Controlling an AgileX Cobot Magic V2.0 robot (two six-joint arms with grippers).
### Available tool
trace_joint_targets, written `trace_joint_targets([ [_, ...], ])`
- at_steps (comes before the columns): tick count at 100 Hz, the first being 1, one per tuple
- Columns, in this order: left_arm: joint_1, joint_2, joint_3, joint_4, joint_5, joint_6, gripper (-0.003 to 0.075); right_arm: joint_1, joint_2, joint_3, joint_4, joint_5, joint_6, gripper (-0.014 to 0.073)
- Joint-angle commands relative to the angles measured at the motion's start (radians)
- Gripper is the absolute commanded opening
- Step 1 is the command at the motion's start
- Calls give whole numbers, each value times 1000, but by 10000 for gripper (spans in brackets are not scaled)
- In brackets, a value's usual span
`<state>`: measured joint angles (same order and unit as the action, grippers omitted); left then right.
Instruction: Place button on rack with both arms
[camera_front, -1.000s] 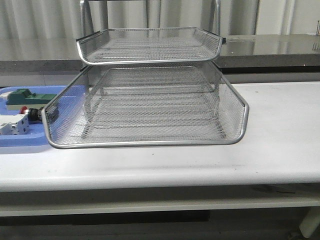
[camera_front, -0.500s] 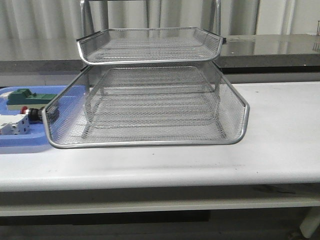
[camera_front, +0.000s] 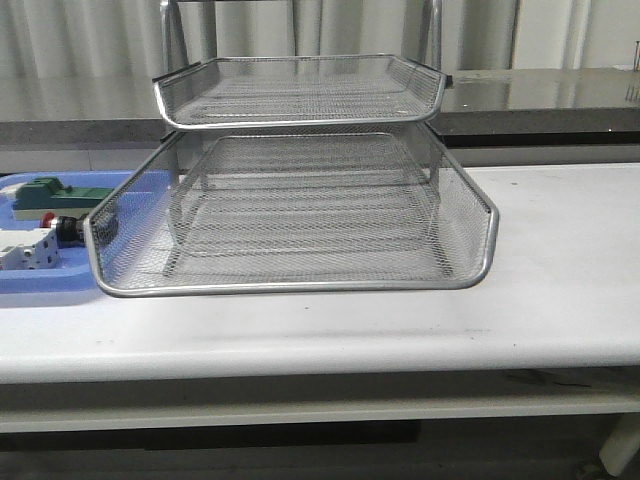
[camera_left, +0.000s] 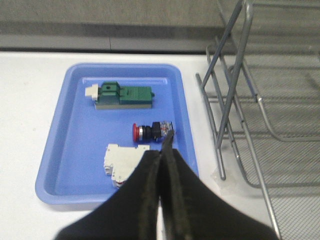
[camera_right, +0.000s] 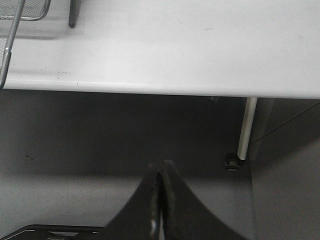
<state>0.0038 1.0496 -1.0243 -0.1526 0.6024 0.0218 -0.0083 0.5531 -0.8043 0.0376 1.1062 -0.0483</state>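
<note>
The button (camera_left: 152, 131), red head with a black and blue body, lies on its side in the blue tray (camera_left: 75, 150); in the front view the button (camera_front: 68, 228) peeks out beside the rack's left edge. The silver wire-mesh rack (camera_front: 300, 210) stands mid-table, and its legs and mesh (camera_left: 260, 110) show in the left wrist view. My left gripper (camera_left: 164, 150) is shut and empty, hanging high up, still well away from the button. My right gripper (camera_right: 161, 167) is shut and empty, off the table's front edge, over the floor. Neither arm appears in the front view.
A green block (camera_left: 122, 95) and a white block (camera_left: 122, 162) share the blue tray with the button. The table's front edge (camera_right: 150, 89) and a white table leg (camera_right: 246, 127) show in the right wrist view. A grey counter (camera_front: 540, 95) runs behind the table.
</note>
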Motion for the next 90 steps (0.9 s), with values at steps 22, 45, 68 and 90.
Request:
trace_joint_targets([
  [22, 0, 370, -324, -1, 50, 58, -20, 4, 3, -36, -10, -52, -4, -71],
  [45, 0, 516, -440, -1, 97, 99, -20, 4, 3, -36, -10, -52, -4, -71],
  [68, 0, 525, -449, -5, 166, 243, 130, 4, 3, -36, -10, -52, -4, -71],
  [90, 0, 525, -449, -3, 186, 254, 718, 4, 3, -36, -10, -52, -4, -71],
])
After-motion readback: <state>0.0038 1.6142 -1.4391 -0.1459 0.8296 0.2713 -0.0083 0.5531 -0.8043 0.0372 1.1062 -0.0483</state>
